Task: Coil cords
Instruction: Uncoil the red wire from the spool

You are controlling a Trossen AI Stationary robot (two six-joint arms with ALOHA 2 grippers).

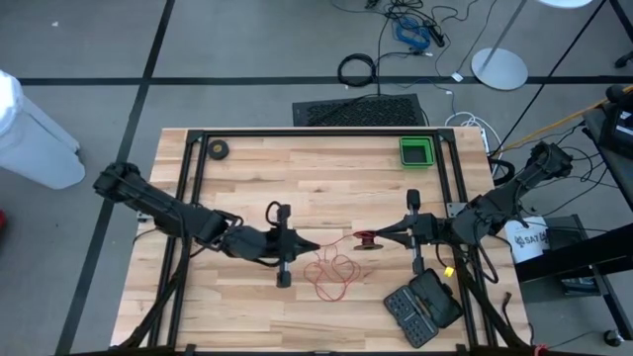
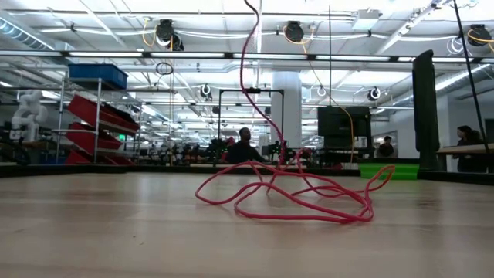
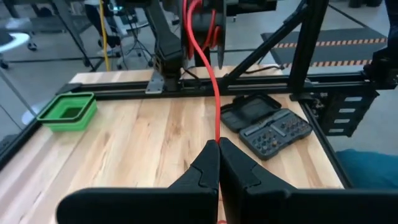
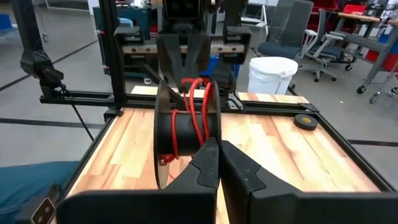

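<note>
Count taken over the wooden slatted table point(image 1: 247, 183): one table. Two dark robot arms, so two grippers: the left gripper point(image 1: 315, 244) and the right gripper point(image 1: 381, 238). One thin red cord point(image 1: 331, 272), loose loops in a single heap. One small black reel point(image 4: 186, 134) with several turns of red on it. One green square plastic tray point(image 1: 416, 151). One small black ring-shaped roll point(image 1: 219, 150). One open black case of screwdriver bits point(image 1: 424, 308), two halves. One thick black cable ring point(image 1: 357, 69) on the floor. One white bin point(image 4: 273, 74). At least three people point(image 2: 244, 147) in the room behind, far off.
</note>
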